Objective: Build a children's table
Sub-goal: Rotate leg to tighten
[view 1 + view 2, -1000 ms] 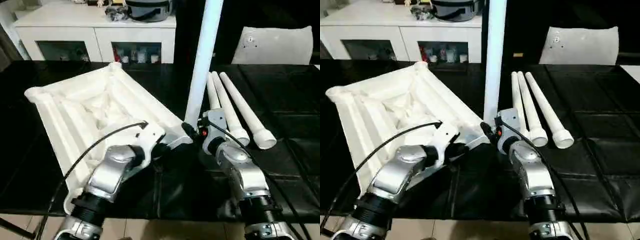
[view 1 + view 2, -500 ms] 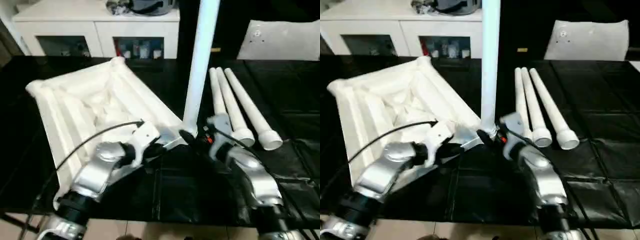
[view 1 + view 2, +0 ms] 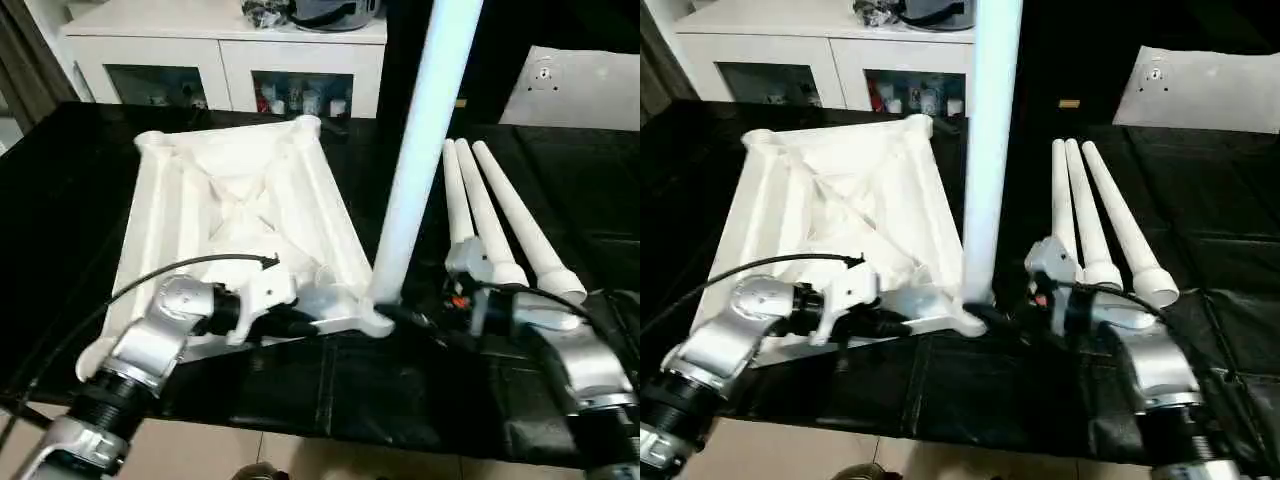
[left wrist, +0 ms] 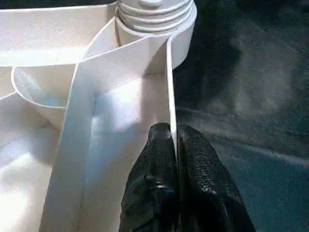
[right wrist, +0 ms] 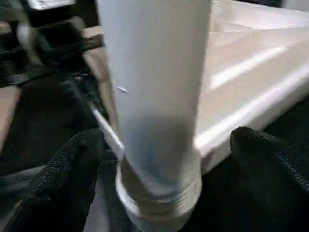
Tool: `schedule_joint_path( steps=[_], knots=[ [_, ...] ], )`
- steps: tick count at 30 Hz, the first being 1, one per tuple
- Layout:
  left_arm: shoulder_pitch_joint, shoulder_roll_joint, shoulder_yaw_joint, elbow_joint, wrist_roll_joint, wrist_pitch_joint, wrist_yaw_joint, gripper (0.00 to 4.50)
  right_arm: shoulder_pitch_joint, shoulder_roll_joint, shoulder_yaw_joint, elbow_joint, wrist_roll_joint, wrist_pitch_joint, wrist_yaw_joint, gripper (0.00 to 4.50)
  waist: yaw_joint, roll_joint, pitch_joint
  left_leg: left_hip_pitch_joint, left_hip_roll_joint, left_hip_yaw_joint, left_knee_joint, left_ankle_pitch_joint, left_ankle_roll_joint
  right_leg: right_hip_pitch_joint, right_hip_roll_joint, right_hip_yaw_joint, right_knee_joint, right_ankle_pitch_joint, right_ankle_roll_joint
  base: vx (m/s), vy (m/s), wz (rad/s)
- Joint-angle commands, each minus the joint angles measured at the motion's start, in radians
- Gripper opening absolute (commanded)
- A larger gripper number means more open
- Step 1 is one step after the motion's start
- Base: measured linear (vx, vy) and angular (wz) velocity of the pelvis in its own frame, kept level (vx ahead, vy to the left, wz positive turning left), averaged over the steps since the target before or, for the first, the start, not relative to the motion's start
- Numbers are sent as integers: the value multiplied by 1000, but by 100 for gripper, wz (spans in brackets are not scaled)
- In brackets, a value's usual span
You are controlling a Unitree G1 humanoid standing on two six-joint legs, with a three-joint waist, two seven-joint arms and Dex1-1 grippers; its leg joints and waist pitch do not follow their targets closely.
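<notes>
Standing tall already is one long white tapered tubular leg (image 3: 420, 150), its ringed foot seated in the near round corner socket (image 3: 375, 318) of the white square plastic panel with the ribbed underside (image 3: 240, 190), which lies upside down on the black-covered tabletop (image 3: 560, 170). So that's one of four in, by my reckoning, though how firmly it is seated I cannot tell. Three more white tapered legs (image 3: 500, 220) lie side by side on the black cover, just to the right of the upright one. The left gripper (image 4: 175, 140) is pinched tight on the panel's thin edge wall next to that socket, steadying it. The right gripper (image 5: 166, 145) stands wide, one black finger (image 5: 260, 154) on each side of the leg's base, holding nothing. As for containers: the two far corner sockets look empty, and the white glass-door cabinet (image 3: 230, 60) behind the tabletop holds small colourful items too small to make out.
</notes>
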Motion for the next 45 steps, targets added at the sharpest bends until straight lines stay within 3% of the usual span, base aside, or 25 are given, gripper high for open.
schedule_joint_path(
  steps=[1, 3, 4, 9, 17, 24, 35, 36, 38, 39, 43, 44, 45],
  knots=[
    [-29, 9, -30, -10, -14, -44, -66, 0, -6, -13, 19, -16, 16, 0, 49, 410, 1, -18, -63, 14, 105, -45, -76, -190, 67, 46, -120, 89, -82, -378, -99, 0, 0, 0],
    [-33, 13, -37, -2, -14, -56, -82, 0, -9, -18, 23, -13, 19, 3, 68, 405, 4, -14, -64, 15, 108, -47, -76, -192, 65, 44, -120, 88, -82, -378, -101, 0, 0, 0],
    [-36, 16, -42, 4, -13, -64, -92, 0, -11, -20, 27, -11, 21, 6, 80, 375, 5, -15, -64, 16, 110, -48, -77, -195, 63, 43, -119, 89, -80, -369, -104, 0, 0, 0],
    [-44, 23, -58, 25, -14, -88, -135, 0, -26, -30, 48, 0, 33, 16, 122, 341, 15, -18, -65, 15, 109, -45, -76, -185, 61, 44, -123, 91, -77, -362, -108, 0, 0, 0],
    [-43, 25, -66, 46, -12, -114, -151, 0, -26, -45, 66, -2, 48, 46, 173, 276, 16, -24, -65, 15, 108, -44, -75, -184, 60, 45, -122, 90, -79, -377, -104, 0, 0, 0],
    [-39, 22, -60, 58, -11, -120, -152, 0, -13, -48, 76, -25, 64, 74, 195, 213, 16, -23, -65, 16, 110, -45, -77, -182, 56, 43, -122, 90, -79, -382, -100, 0, 0, 0],
    [-32, -6, -35, 46, -20, -66, -82, 0, 34, 8, 76, -69, 69, 113, 98, 201, 16, -21, -64, 17, 111, -46, -79, -192, 47, 42, -123, 90, -82, -391, -101, 0, 0, 0],
    [-31, -20, -24, 35, -18, -34, -42, 0, 37, 39, 69, -76, 68, 138, 40, 201, 13, -16, -60, 19, 112, -47, -80, -212, 35, 41, -124, 91, -85, -414, -101, 0, 0, 0],
    [-29, -47, -4, 15, -29, 21, 10, 0, 36, 77, 61, -83, 68, 195, -41, 201, 7, -21, -58, 21, 105, -50, -81, -243, 19, 43, -125, 86, -93, -469, -87, 0, 0, 0],
    [-29, -84, 14, -12, -35, 81, 75, 0, 30, 134, 52, -71, 38, 177, -141, 201, 0, -18, -52, 28, 105, -51, -81, -273, 1, 36, -125, 83, -101, -527, -72, 0, 0, 0],
    [-30, -139, 34, -46, -27, 159, 176, 0, 14, 203, 41, -39, 6, 197, -267, 201, -31, -17, -43, 34, 99, -61, -80, -361, -23, 36, -124, 66, -122, -625, -32, 0, 0, 0],
    [-35, -184, 53, -62, -31, 218, 244, 0, 3, 240, 36, -20, -8, 212, -330, 201, -40, -17, -43, 39, 93, -63, -76, -394, -23, 37, -123, 58, -132, -658, -8, 0, 0, 0],
    [-53, -287, 92, -91, -20, 332, 412, 0, -20, 337, 15, 8, -25, 250, -482, 201, -59, -15, -42, 41, 92, -63, -74, -399, -27, 37, -123, 54, -135, -649, -15, 0, 0, 0]
  ],
)
